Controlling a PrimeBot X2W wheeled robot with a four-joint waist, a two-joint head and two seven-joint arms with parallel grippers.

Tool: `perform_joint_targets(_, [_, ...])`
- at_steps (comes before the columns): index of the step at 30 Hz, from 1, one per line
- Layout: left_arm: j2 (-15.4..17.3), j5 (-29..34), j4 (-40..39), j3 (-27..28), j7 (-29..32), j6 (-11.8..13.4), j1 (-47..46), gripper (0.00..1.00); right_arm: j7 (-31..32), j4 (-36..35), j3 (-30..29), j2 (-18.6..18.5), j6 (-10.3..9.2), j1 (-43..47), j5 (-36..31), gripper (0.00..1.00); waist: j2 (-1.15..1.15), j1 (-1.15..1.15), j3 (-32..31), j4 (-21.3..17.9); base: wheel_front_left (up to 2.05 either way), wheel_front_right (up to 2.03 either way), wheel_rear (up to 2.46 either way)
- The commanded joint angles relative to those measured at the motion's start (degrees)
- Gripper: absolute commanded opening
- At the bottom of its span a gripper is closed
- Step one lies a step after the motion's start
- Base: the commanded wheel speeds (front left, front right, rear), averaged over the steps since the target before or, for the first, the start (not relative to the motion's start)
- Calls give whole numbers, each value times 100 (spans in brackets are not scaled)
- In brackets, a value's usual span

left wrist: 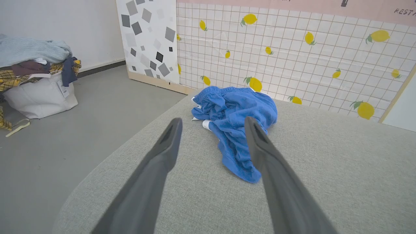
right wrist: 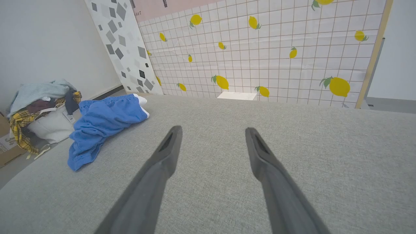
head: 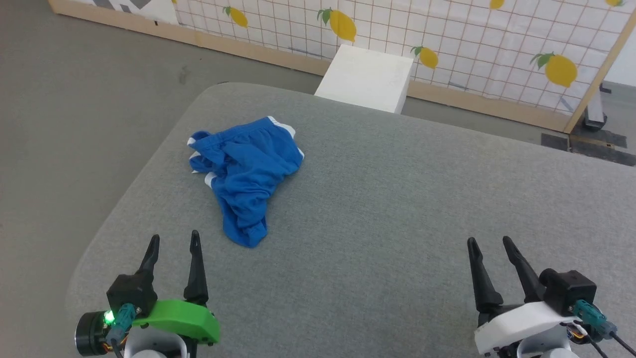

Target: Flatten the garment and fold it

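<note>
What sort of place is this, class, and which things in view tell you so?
Probably a staged indoor room for laundry folding, not a home: crumpled blue shorts lie on a grey padded table, a lemon-print partition screen stands behind it, and a white bag heaped with clothes sits on the floor.

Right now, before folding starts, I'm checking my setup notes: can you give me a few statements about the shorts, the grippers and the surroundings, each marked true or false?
1. The garment lies crumpled on the grey fabric surface. True.
2. The left gripper is shut on the garment. False: it is open, apart from the garment and holds nothing.
3. The right gripper is open over bare surface. True.
4. The garment lies nearer the right gripper. False: it lies on the left gripper's side.
5. A white box stands beyond the surface's far edge. True.
</note>
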Motion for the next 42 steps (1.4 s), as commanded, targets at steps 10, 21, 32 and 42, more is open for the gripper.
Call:
perform_joint_targets(10, [-26,-106,115,15,-169,-23,-41,100,-169,153,16,4,-8,65,177,100,0,0,13,189,0,0,0])
perform_joint_targets(21, [-28,-162,181,21,-278,-27,-50,100,-278,281,33,4,-9,59,306,100,0,0,3,328,0,0,0])
perform_joint_targets(32, [-28,-182,182,4,-278,-32,-60,100,-278,293,25,4,-9,60,304,100,0,0,-18,276,0,0,0])
perform_joint_targets(42, [144,-925,1264,-22,734,-521,-1732,100,-169,139,44,4,-9,-197,62,100,0,0,451,-2,0,0,0])
